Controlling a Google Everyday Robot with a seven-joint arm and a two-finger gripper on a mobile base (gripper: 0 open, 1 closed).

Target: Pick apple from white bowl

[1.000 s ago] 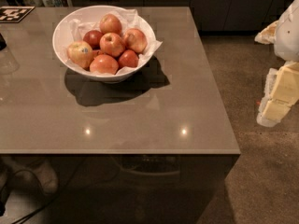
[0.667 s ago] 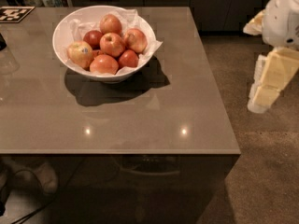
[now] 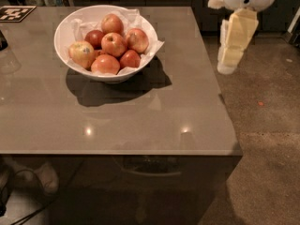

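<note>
White bowl [image 3: 62,32] holding apples [image 3: 114,43] on grey table [image 3: 140,121], gripper [image 3: 228,63] off right, state unclear

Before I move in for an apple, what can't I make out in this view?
All in the camera view:
1. End effector, upper right, beyond the table's right edge: its arm is cut off by the picture's top edge.
2. White bowl: apples and crumpled paper hide its inside; any apples underneath are unseen.
3. Dark object on the table: cut off by the left edge.
</note>
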